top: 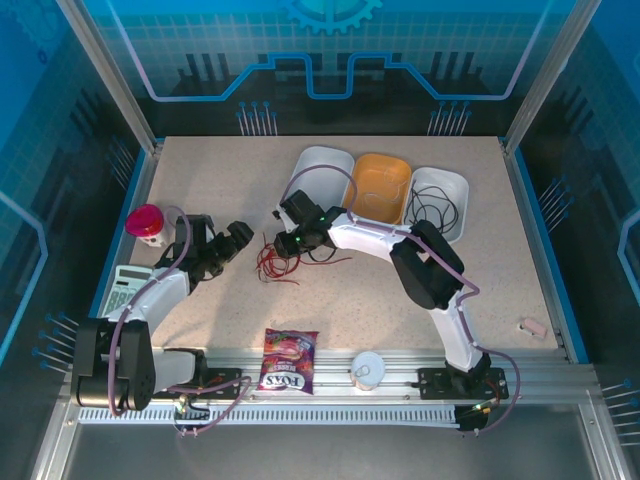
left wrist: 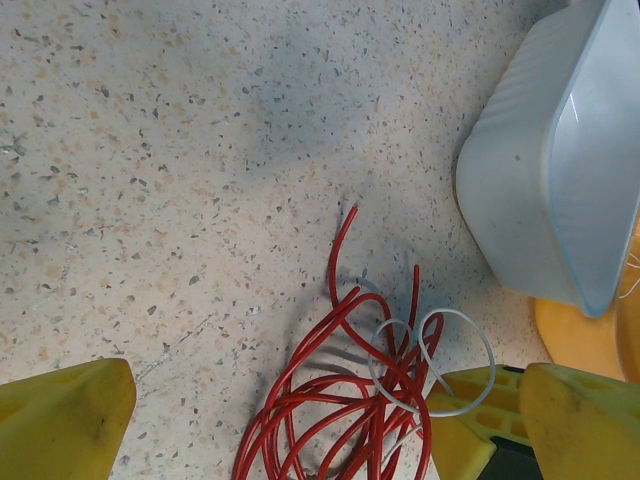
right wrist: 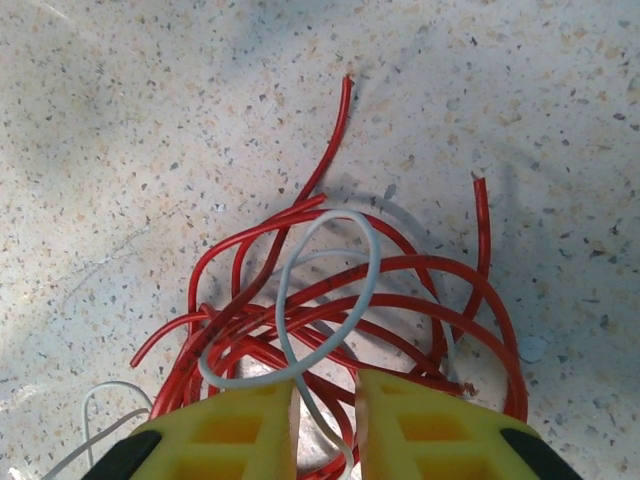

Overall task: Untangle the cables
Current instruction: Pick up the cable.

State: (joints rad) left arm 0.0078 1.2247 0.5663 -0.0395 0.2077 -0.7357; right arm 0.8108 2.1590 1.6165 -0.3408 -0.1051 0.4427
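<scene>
The red cables [top: 278,265] lay heaped on the bench [top: 520,260] just ahead of the right jaws, which stood narrow around 1 white cable [right wrist: 335,214] running lengthwise between them; whether it was pinched we could not tell. The left jaws gaped, empty, beside the heap.

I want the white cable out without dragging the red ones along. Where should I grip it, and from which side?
Grip the white cable at the far arc of its loop, where it lies over the red cables. Come straight down from above, jaws across the strand; from the side, red strands would probably get pinched too.
</scene>
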